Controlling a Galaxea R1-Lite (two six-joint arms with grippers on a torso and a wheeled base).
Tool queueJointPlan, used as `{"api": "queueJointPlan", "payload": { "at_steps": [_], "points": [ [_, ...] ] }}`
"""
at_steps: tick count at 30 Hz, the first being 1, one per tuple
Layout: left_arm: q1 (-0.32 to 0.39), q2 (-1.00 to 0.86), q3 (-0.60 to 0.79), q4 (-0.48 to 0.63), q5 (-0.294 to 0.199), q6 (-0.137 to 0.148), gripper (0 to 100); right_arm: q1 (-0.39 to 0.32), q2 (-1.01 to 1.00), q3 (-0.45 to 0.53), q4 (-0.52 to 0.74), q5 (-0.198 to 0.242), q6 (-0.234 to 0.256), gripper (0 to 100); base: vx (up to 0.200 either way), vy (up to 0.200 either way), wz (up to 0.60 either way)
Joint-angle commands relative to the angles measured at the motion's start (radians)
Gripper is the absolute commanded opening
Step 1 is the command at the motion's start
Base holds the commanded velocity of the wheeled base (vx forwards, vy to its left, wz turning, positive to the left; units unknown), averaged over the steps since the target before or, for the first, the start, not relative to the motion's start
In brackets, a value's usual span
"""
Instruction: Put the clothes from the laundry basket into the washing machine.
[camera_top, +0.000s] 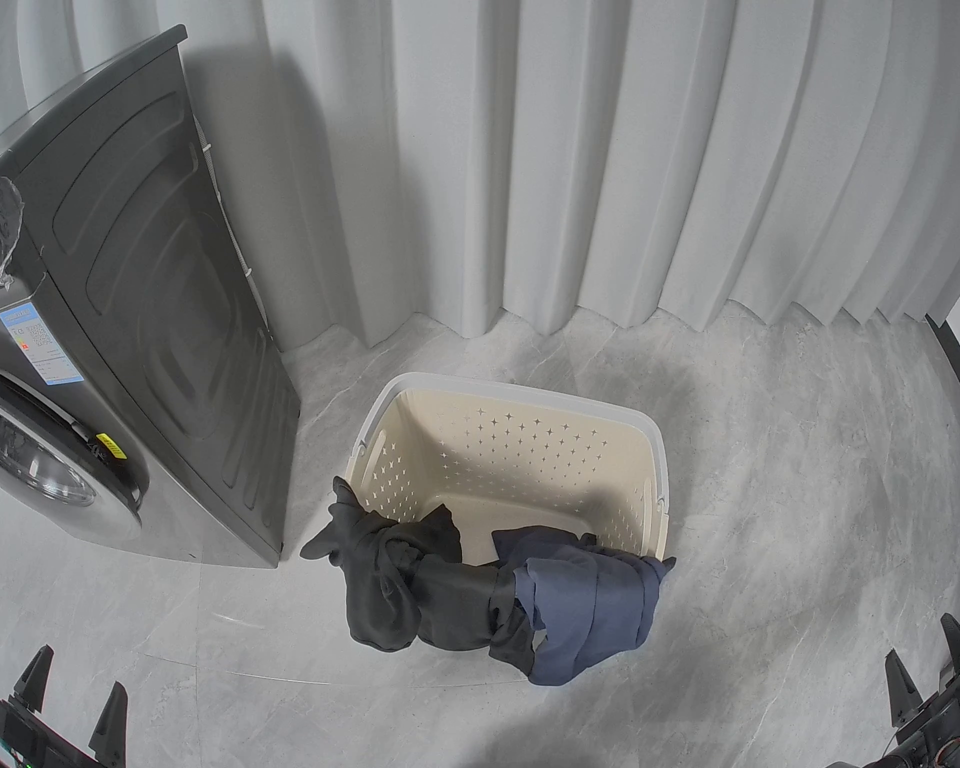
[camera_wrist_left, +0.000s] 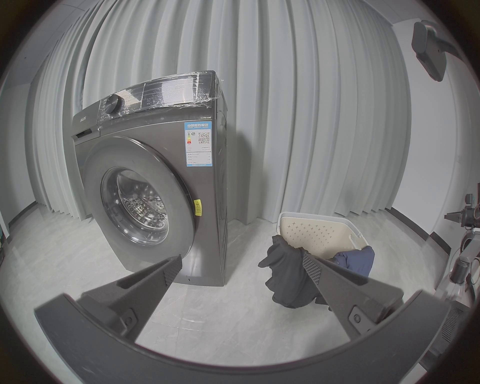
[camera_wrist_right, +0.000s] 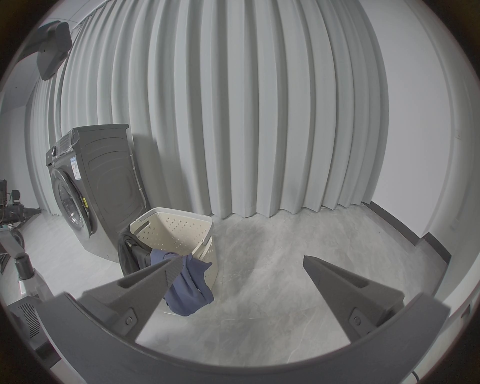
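A cream laundry basket (camera_top: 520, 395) stands on the floor ahead of me. Over its near rim hang a dark grey garment (camera_top: 400, 585) and a blue garment (camera_top: 590, 600). The grey washing machine (camera_top: 150, 320) stands to the left, its round door (camera_wrist_left: 137, 205) shut. My left gripper (camera_top: 70, 705) hangs low at the near left, open and empty, apart from the basket. My right gripper (camera_top: 925, 665) is at the near right, open and empty too. In the wrist views the basket (camera_wrist_left: 320, 232) (camera_wrist_right: 172, 232) lies well beyond the fingers (camera_wrist_left: 150, 290) (camera_wrist_right: 345, 292).
White pleated curtains (camera_top: 600, 150) close off the back. Bare grey floor (camera_top: 800, 500) lies to the right of the basket and between it and the grippers. The washing machine's side stands close to the basket's left.
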Motion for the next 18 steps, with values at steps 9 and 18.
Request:
{"api": "queueJointPlan", "payload": {
  "at_steps": [9,18],
  "points": [
    [0.000,-0.012,0.016,0.000,0.000,0.001,100,0.000,-0.018,0.018,0.000,0.000,0.000,100,0.022,0.000,0.00],
    [0.000,-0.012,0.016,-0.002,0.000,0.001,100,0.000,-0.018,0.018,0.000,0.000,0.000,100,0.000,-0.133,0.00]
  ]
}}
